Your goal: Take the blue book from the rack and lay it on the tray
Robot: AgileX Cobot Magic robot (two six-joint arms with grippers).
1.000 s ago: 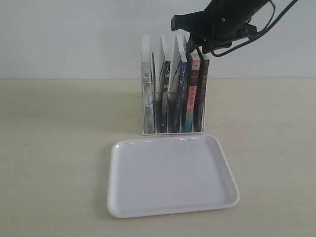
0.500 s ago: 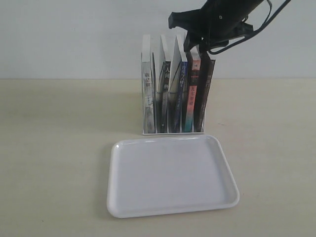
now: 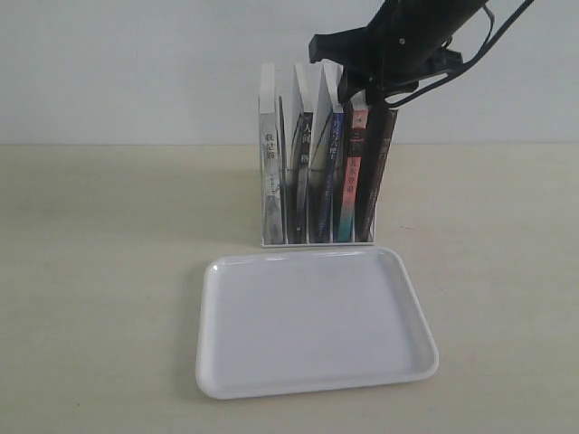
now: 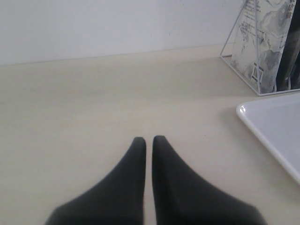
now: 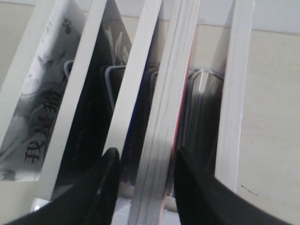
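The white wire rack stands behind the tray with several upright books in it. The blue book shows its narrow dark blue spine, just left of the pink-red and teal spine and the black-spined book. My right gripper is open at the top of these books. In the right wrist view its jaws straddle a grey page block with a red cover edge; the blue cover edge lies just inside one finger. My left gripper is shut on nothing, low over the table.
A white-spined book and a dark-spined one fill the rack's left slots. The tray's corner and the rack's end show in the left wrist view. A pale wall stands behind the table.
My right gripper has shifted slightly left over the book tops. The left gripper, the rack and the tray have not moved.
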